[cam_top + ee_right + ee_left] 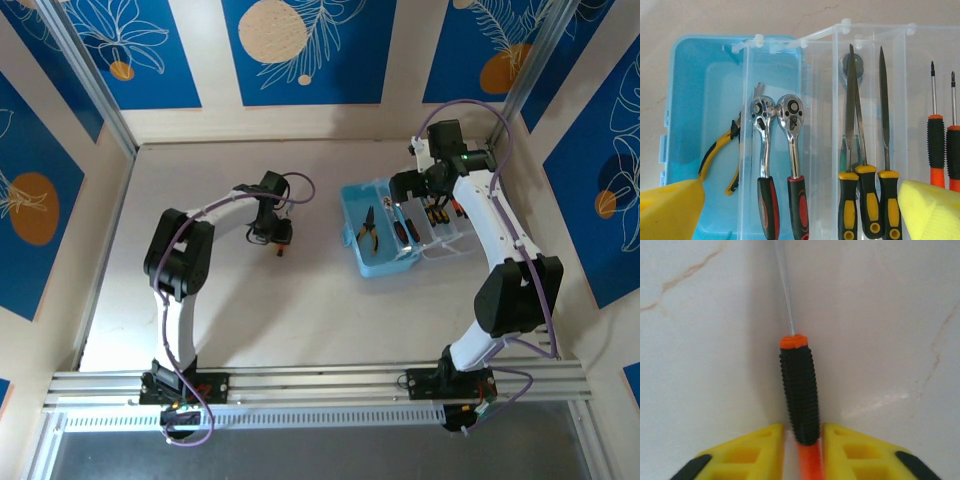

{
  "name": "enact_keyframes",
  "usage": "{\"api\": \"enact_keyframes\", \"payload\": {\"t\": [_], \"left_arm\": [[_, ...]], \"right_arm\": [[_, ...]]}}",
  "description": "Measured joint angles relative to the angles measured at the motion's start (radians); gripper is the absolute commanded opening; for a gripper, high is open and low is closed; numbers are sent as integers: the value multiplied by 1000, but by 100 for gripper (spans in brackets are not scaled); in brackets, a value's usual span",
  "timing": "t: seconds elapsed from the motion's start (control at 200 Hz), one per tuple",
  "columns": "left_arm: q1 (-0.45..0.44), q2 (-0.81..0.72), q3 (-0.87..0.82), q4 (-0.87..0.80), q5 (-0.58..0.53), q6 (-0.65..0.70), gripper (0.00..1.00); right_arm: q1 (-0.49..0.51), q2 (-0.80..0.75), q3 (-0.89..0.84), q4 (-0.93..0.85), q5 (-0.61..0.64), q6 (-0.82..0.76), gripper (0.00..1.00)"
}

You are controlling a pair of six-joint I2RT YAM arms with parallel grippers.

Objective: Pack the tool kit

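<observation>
A small screwdriver (800,390) with a ribbed black and orange handle lies on the pale table, its thin shaft pointing away. My left gripper (803,440) is closing on the rear of its handle, yellow fingers (755,450) close on both sides. In the top view this gripper (277,238) is at table centre-left. The light-blue case (690,100) lies open at the right, with yellow-handled pliers (715,155) in its base. A clear tray (820,75) holds two ratchet wrenches (790,140). My right gripper (800,200) hovers open over them, holding nothing.
Three yellow-and-black-handled files (867,195) and two orange-and-black screwdrivers (936,145) lie in the tray's right compartments. The case (385,240) sits right of centre on the table (300,320). Blue patterned walls close in the back and both sides.
</observation>
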Motion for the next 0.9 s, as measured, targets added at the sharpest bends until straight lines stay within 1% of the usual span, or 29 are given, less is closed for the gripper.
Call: {"api": "enact_keyframes", "payload": {"t": [0.065, 0.235, 0.41, 0.57, 0.695, 0.815, 0.9], "left_arm": [[0, 0, 0, -1, -8, -1, 10], [0, -8, 0, -5, -4, 1, 1], [-8, -46, -11, -4, 101, -10, 0], [-9, -168, -12, 39, 245, -39, 0], [-9, -262, -16, 168, 413, -120, 0], [-13, -311, -68, 411, 575, -264, 0], [-22, -312, -94, 543, 643, -359, 0]], "right_arm": [[0, -8, 0, 0, -8, 5, 99], [0, -35, -1, 2, -48, 18, 99], [-2, -62, -22, 15, -133, 48, 99], [-16, -112, -76, 82, -283, 124, 99], [-17, -144, -127, 172, -405, 208, 99], [10, -148, -163, 279, -513, 304, 99], [54, -144, -174, 346, -554, 365, 100]]}}
